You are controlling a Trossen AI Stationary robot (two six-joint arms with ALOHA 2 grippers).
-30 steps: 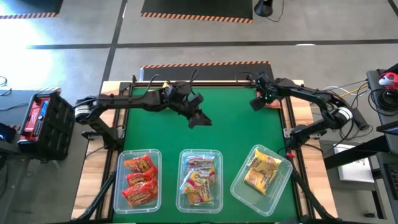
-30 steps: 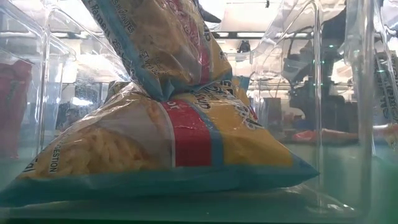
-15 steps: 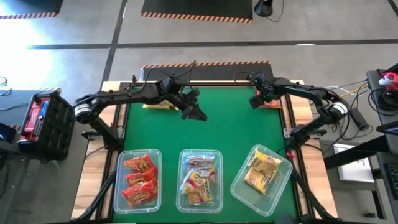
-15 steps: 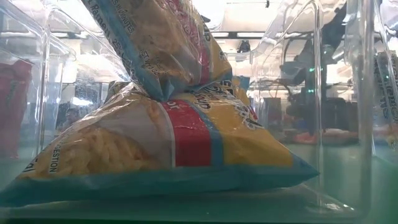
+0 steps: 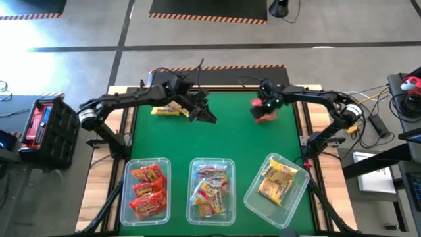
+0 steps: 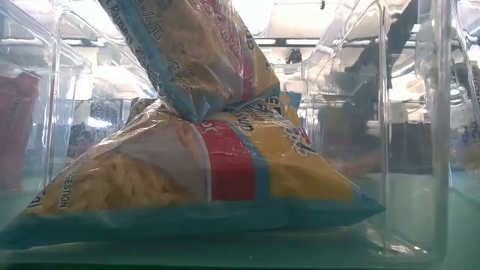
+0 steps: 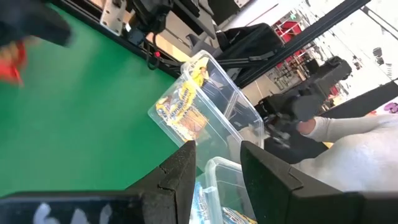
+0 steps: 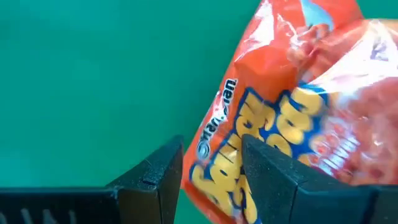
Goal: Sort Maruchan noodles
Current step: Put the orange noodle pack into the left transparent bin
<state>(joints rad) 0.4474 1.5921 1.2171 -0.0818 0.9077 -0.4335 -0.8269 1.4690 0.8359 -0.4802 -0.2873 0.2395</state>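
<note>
Three clear rectangular plastic tubs stand in a row along the near edge of the green desk (image 5: 237,141). The left tub (image 5: 146,191) holds three red-orange crinkly noodle packets (image 5: 147,191), the middle tub (image 5: 212,190) holds a pile of yellow-pink packets (image 5: 210,191) whose number cannot be counted, and the right tub (image 5: 277,189), turned askew, holds yellow packets (image 5: 276,181) — two at least. In the low view two of the yellow-pink packets with blue borders (image 6: 195,180) lie stacked, the upper one tilted on the lower.

One more yellow packet (image 5: 168,110) lies flat on the far left of the desk, just beside the left arm. One red-orange packet (image 5: 264,112) is at the far right of the desk, pinched at its edge by the right tool (image 5: 265,109); the right wrist view shows the wrapper (image 8: 292,118) between the narrowly parted fingers.

The left arm reaches across the far edge, wrist bent inward — the left tool (image 5: 206,116) hangs over bare green with a narrow gap between its fingers (image 7: 180,174), holding nothing.
</note>
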